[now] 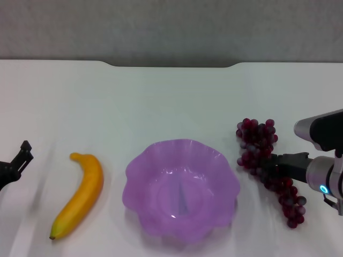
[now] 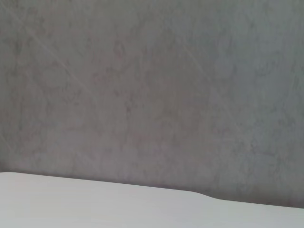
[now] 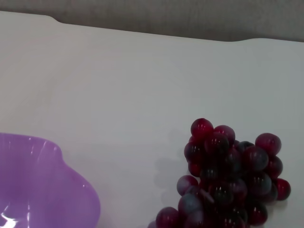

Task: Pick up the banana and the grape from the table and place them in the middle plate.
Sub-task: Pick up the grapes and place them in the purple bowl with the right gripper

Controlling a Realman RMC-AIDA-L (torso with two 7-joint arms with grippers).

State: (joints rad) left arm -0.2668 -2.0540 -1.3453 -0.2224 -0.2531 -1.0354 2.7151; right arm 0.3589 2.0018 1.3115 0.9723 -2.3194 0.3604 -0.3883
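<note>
You have one banana (image 1: 80, 194), one grape (image 1: 266, 162) bunch, one middle plate (image 1: 140, 176), one table (image 1: 161, 96), and two grippers in view.

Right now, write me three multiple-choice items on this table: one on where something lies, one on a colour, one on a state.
1. Where does the banana lie?
A. inside the plate
B. on the table, on the robot's left of the plate
C. on top of the grapes

2. What colour is the middle plate?
A. translucent purple
B. opaque green
C. plain white

3. What is in the plate?
A. the banana
B. the grapes
C. neither fruit

Key: 1 B, since the banana rests on the white table apart from the plate's rim. 2 A, since its wavy rim and bowl show purple in the head and right wrist views. 3 C, since the grapes lie on the table on the plate's other side, with the right hand at the bunch, while the left hand waits at the table's left edge.
</note>
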